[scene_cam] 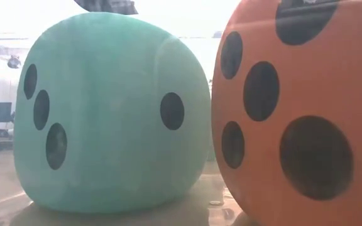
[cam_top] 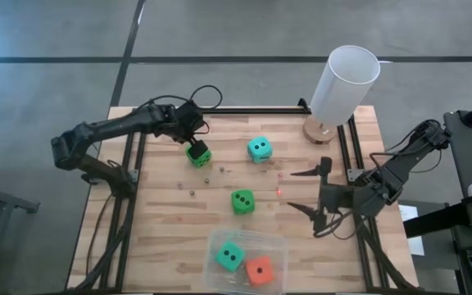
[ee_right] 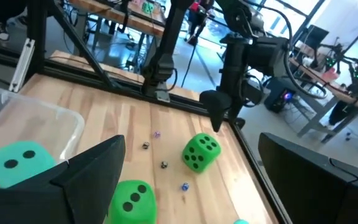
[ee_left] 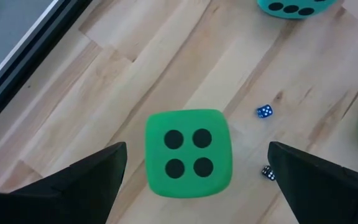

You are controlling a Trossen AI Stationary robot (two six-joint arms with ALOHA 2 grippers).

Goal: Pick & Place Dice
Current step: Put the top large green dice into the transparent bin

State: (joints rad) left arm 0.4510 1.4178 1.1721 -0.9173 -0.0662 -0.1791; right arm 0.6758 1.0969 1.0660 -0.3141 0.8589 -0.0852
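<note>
A bright green die (ee_left: pixel 188 154), four pips up, rests on the wooden table (cam_top: pixel 162 213) at the far left. My left gripper (cam_top: pixel 193 141) hangs just above it, open, one finger (ee_left: pixel 79 180) on each side and neither touching it. A teal die (cam_top: pixel 259 149) and a second green die (cam_top: pixel 242 201) sit near the middle. Another teal die (cam_top: pixel 229 256) and an orange-red die (cam_top: pixel 259 270) lie in a clear container (cam_top: pixel 277 246) at the near edge. They fill the low view as teal die (scene_cam: pixel 112 113) and orange-red die (scene_cam: pixel 300 107). My right gripper (cam_top: pixel 311 193) is open at the right, above the table.
A tall white cylinder on a round wooden base (cam_top: pixel 342 86) stands at the far right corner. Several tiny dice, among them a blue one (ee_left: pixel 264 111) and a black one (ee_left: pixel 267 172), lie scattered between the big dice. Black frame rails (cam_top: pixel 133 188) run along both table sides.
</note>
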